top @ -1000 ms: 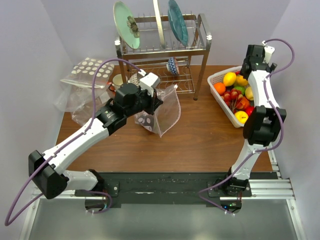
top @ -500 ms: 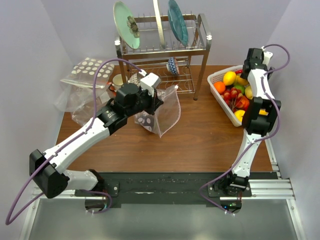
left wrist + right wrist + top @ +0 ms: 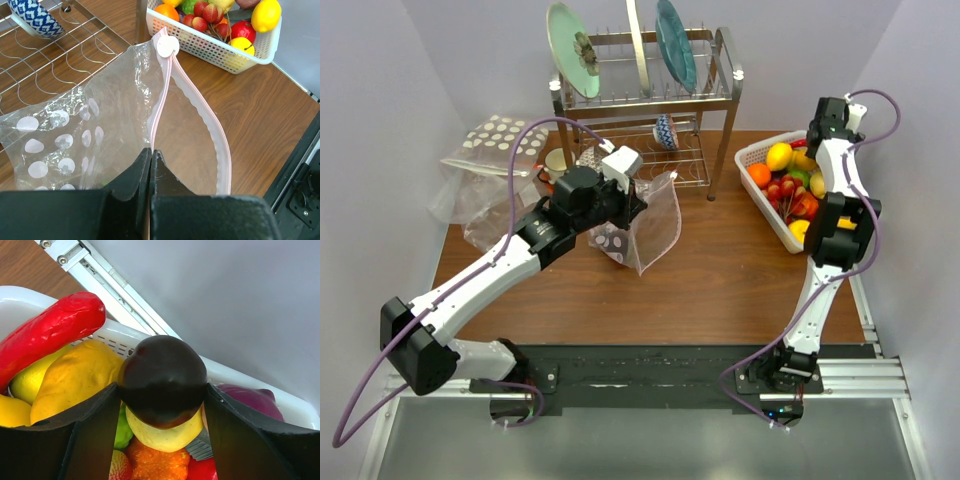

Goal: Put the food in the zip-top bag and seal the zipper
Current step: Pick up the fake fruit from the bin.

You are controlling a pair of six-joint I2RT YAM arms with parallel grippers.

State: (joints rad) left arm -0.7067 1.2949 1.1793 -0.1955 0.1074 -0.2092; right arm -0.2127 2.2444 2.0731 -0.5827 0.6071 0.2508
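Observation:
My left gripper (image 3: 630, 205) is shut on the near lip of the see-through zip-top bag (image 3: 658, 222) and holds its mouth open above the table. In the left wrist view the tips (image 3: 150, 152) pinch the pink zipper strip (image 3: 161, 90), which loops round the open mouth to a white slider (image 3: 167, 46). The food lies heaped in the white basket (image 3: 752, 152) at the right. My right gripper (image 3: 162, 390) is down in that basket, shut on a dark purple round fruit (image 3: 162, 375), one finger (image 3: 92, 430) on each side.
A metal dish rack (image 3: 640, 95) with plates stands at the back centre, a patterned bowl (image 3: 665, 130) on its lower shelf. A polka-dot bag (image 3: 498, 135) lies back left. A red pepper (image 3: 50, 335) and yellow fruit (image 3: 75, 375) crowd my right fingers.
The right arm shifted a little toward the far end of the basket and is still moving. The left arm and the bag have not moved.

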